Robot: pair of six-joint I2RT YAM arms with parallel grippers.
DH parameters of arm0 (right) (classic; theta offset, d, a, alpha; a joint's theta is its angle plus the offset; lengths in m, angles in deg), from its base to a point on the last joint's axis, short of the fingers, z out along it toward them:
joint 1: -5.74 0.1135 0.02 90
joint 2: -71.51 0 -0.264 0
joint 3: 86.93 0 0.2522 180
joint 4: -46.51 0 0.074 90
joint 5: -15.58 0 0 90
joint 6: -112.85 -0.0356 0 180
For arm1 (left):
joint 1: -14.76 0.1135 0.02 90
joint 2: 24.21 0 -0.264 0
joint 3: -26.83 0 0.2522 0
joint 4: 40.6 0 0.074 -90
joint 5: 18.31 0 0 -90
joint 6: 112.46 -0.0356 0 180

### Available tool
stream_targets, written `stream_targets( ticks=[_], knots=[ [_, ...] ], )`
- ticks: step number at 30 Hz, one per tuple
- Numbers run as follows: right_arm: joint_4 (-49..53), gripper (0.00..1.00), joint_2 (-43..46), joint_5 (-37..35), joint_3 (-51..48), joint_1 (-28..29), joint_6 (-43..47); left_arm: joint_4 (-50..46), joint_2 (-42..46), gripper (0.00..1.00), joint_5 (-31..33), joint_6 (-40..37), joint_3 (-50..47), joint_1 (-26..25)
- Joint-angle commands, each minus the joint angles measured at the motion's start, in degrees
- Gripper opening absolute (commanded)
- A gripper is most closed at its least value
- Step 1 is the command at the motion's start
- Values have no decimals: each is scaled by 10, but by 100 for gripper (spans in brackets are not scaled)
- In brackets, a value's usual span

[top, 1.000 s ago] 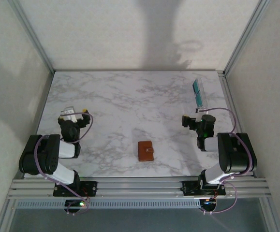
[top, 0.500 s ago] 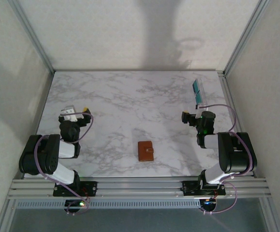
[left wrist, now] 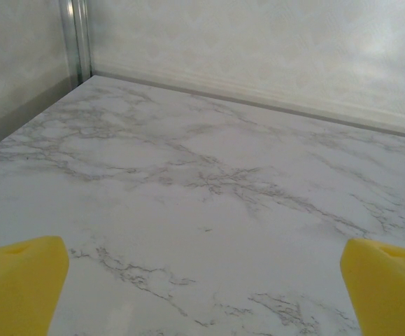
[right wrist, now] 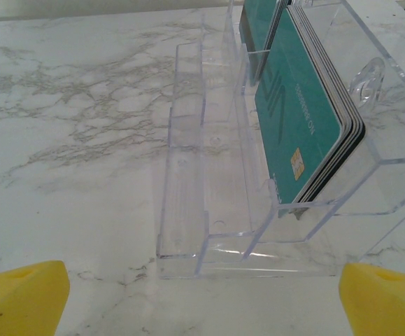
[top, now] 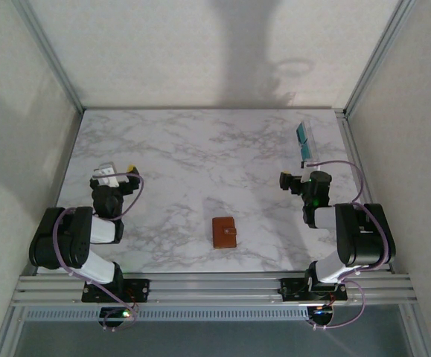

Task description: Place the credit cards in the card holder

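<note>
The credit cards stand on edge as 2 tight teal stacks inside the clear tray, in its right-hand compartment at the upper right of the right wrist view. The right jaws are spread wide and empty, their yellow fingertips in the 2 lower corners of that frame, near the tray's front wall. The left jaws are equally wide apart with nothing between them, over bare surface. The card holder lies closed at the lower centre of the top view, well apart from the tray.

Likely trouble: the cards sit pressed together, so a pinch could lift several at once or none; the tray looks light, and a fingertip catching its wall could shove or tip it; the card holder appears snapped closed, so a card brought over has no pocket to enter until it is opened
</note>
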Motion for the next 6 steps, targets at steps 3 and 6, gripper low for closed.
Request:
stream_targets(
  ticks=[3, 6],
  knots=[
    [-2, 99, -2, -13, 9, 4, 1, 6, -2, 99, 8, 4, 6, -5],
    [-2, 99, -2, -12, 9, 4, 1, 6, -2, 99, 8, 4, 6, -5]
  ],
)
